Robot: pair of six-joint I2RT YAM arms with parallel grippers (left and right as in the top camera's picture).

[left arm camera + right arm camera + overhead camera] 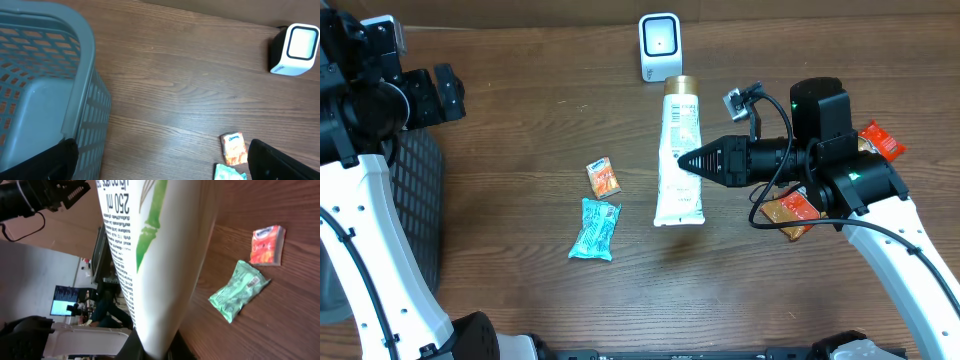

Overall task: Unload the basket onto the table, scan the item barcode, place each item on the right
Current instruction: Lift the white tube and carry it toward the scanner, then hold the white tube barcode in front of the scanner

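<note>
A white tube with a gold cap [679,150] hangs lengthwise over the table, its cap pointing at the white barcode scanner [660,46] at the back. My right gripper [686,161] is shut on the tube's side. In the right wrist view the tube [155,255] fills the middle, with green leaf art and small black print, pinched at the bottom between the fingers [134,349]. My left gripper [162,162] stands open at the far left above the basket, with nothing in it. The scanner [295,49] shows at the top right of the left wrist view.
A grey plastic basket [415,200] sits at the left edge. An orange tissue pack [603,177] and a teal packet [594,229] lie left of the tube. Orange-red packets [792,213] rest under my right arm, another one [882,141] behind it.
</note>
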